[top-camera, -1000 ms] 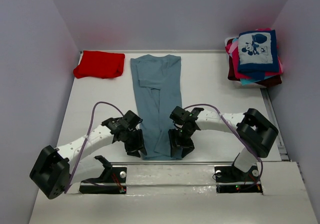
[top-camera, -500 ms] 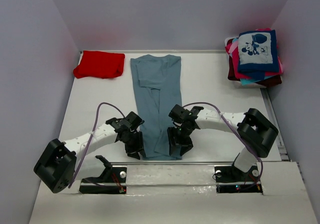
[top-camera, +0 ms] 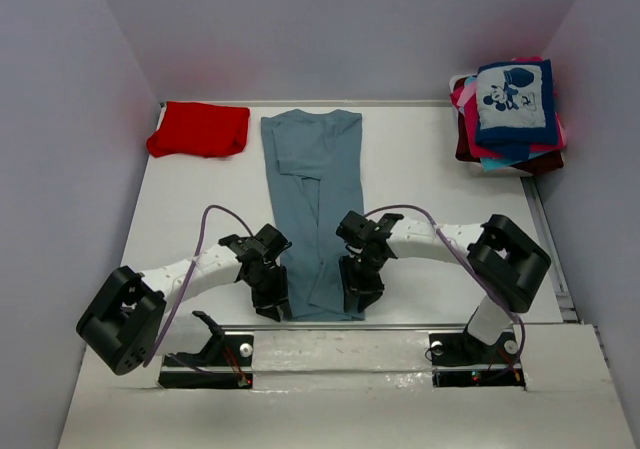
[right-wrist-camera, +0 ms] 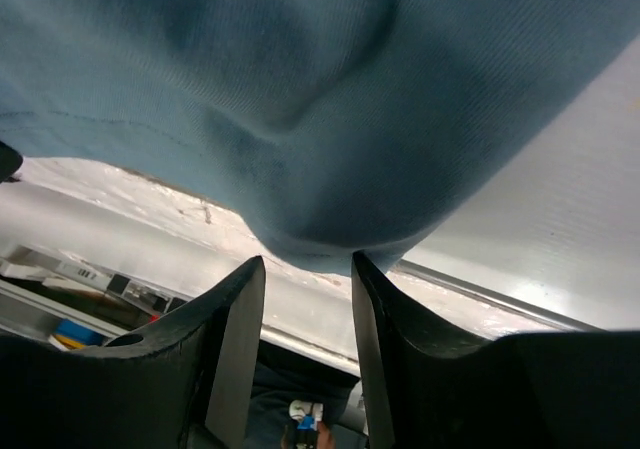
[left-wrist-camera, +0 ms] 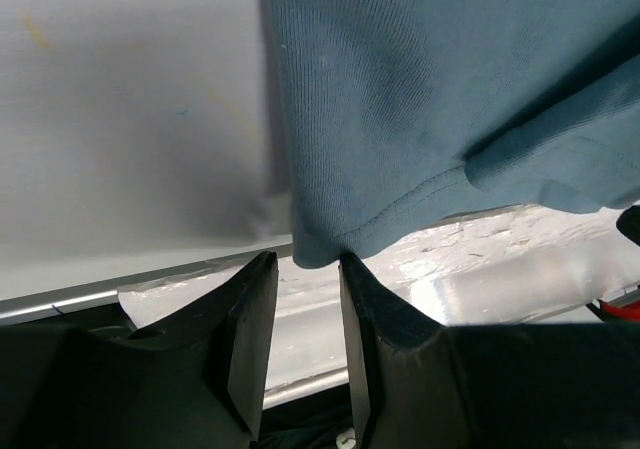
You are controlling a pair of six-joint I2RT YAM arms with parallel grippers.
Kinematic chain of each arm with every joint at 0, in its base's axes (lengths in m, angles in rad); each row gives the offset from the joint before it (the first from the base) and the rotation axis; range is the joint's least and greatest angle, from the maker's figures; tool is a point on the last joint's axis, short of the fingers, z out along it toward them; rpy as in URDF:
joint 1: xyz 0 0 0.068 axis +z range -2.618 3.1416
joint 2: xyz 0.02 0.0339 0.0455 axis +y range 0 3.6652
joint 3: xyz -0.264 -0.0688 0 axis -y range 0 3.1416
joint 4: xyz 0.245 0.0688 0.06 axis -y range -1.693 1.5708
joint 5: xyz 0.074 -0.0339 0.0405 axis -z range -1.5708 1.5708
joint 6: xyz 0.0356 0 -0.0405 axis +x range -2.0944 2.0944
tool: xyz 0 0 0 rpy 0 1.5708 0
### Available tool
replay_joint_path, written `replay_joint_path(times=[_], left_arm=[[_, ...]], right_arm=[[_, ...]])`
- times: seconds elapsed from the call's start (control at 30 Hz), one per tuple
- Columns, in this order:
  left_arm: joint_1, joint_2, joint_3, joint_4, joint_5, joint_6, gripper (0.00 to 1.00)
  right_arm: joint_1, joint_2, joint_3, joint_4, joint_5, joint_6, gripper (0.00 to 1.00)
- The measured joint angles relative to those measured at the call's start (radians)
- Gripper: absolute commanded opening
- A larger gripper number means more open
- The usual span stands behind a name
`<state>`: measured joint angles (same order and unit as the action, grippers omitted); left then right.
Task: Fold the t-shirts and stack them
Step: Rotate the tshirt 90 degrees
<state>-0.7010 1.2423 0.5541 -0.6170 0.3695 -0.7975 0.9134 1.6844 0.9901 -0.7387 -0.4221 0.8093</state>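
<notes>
Grey-blue t-shirt [top-camera: 308,199], folded lengthwise, is stretched out ahead of both grippers. Its near hem corners are seated at the narrowed fingertips of left gripper [left-wrist-camera: 307,259] and right gripper [right-wrist-camera: 307,261]; clamping cannot be confirmed. Step judged: cross-fold. Next, the hem is to be lifted evenly and carried forward.

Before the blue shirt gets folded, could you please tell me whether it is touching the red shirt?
Apart. The top view shows a narrow strip of bare table between the red shirt and the blue shirt.
</notes>
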Motion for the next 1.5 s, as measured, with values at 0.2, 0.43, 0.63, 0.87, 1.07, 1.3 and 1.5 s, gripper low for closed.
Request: replay_joint_path(times=[0.2, 0.43, 0.63, 0.87, 1.07, 1.3, 1.5], left_arm=[[0.000, 0.000, 0.000, 0.000, 0.002, 0.003, 0.42], [0.000, -0.002, 0.000, 0.000, 0.003, 0.003, 0.42], [0.000, -0.002, 0.000, 0.000, 0.005, 0.004, 0.33], [0.000, -0.002, 0.000, 0.000, 0.006, 0.004, 0.14], [0.000, -0.002, 0.000, 0.001, 0.008, 0.004, 0.06], [0.000, -0.002, 0.000, 0.001, 0.008, 0.004, 0.06], [0.000, -0.014, 0.000, 0.000, 0.009, 0.004, 0.06]], right_arm=[[0.000, 0.037, 0.000, 0.001, 0.004, 0.003, 0.36], [0.000, 0.039, 0.000, 0.000, 0.008, 0.003, 0.25], [0.000, 0.039, 0.000, 0.000, 0.012, 0.007, 0.17], [0.000, 0.039, 0.000, -0.001, 0.016, 0.011, 0.11], [0.000, 0.039, 0.000, -0.001, 0.016, 0.011, 0.11], [0.000, 0.039, 0.000, -0.002, 0.016, 0.011, 0.11], [0.000, 0.036, -0.009, -0.001, 0.021, 0.014, 0.11]])
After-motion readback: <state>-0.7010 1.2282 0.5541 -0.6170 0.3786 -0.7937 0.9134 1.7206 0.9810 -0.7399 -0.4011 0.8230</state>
